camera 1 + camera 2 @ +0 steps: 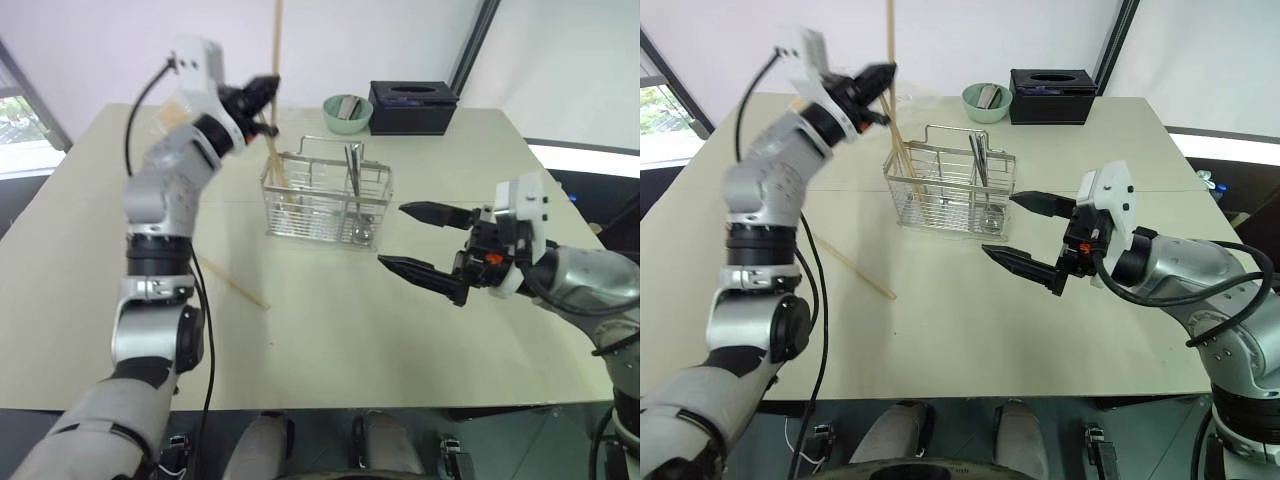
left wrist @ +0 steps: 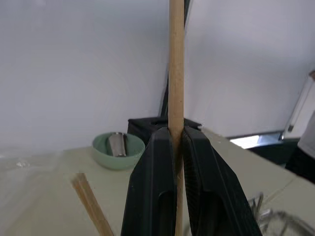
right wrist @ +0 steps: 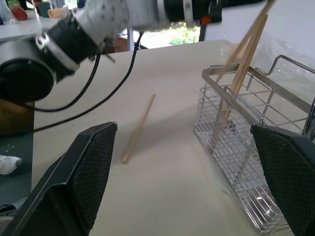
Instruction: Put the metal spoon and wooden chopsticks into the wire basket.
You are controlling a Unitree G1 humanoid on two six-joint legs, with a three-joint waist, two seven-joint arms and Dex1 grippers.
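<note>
Left eye view, left hand (image 1: 262, 100) pinching smooth wooden chopstick (image 1: 277, 45), gridded wire basket (image 1: 325, 205).

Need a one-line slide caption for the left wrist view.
Left gripper shut on an upright chopstick, green bowl and black box behind.

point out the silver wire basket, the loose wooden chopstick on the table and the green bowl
silver wire basket (image 1: 300, 215), left eye view, front grid wall
loose wooden chopstick (image 1: 232, 282), left eye view, mid-shaft
green bowl (image 1: 347, 122), left eye view, outer wall
</note>
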